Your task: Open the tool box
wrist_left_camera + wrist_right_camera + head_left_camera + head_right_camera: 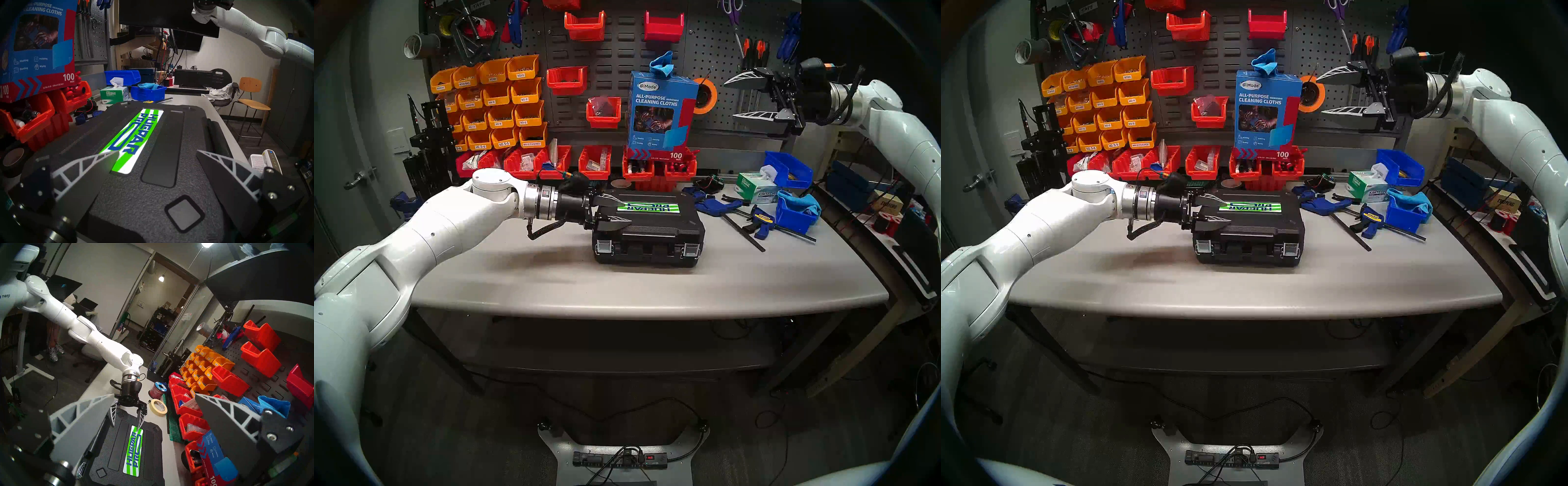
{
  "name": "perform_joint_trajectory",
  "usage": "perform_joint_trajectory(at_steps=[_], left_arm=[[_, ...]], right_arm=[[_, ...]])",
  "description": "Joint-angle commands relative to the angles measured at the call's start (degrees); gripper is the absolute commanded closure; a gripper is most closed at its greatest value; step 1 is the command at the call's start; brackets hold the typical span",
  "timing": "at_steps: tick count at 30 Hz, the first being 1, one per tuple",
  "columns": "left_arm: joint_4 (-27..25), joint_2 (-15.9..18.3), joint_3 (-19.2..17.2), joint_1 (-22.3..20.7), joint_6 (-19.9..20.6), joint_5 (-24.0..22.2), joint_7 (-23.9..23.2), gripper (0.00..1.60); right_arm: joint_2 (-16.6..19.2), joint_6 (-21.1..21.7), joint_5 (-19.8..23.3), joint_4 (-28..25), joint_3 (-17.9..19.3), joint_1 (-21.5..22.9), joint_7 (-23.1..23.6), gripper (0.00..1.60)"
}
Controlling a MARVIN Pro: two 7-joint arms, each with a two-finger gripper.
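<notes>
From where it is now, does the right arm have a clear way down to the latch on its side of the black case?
Probably yes. The right gripper hangs open, high above the table, and the latch on the case front is uncovered; the left gripper sits over the opposite end.

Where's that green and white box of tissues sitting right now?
In the head view the tissue box sits at the back right of the table, just left of two blue bins and just behind the blue clamps, right of the black tool box.

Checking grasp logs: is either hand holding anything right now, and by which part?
Nothing is held. The left hand is open over the tool box lid; the right hand is open in the air.
</notes>
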Motion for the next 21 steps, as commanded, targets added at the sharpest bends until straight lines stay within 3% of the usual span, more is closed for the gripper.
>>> perform_joint_trajectory(at_steps=[1, 12, 21], left_arm=[[0.41, 0.09, 0.57, -0.01, 0.33, 0.62, -0.08, 0.0], [0.44, 0.09, 0.63, -0.04, 0.3, 0.58, -0.07, 0.0], [0.36, 0.12, 0.56, 0.05, 0.2, 0.4, 0.05, 0.0]], right_arm=[[0.31, -0.13, 0.92, 0.11, -0.39, 1.74, -0.15, 0.0], [0.43, -0.35, 1.9, 0.41, -1.57, 2.44, -0.15, 0.0], [6.3, -0.59, 1.51, -1.43, -1.63, 4.71, -0.15, 0.0]])
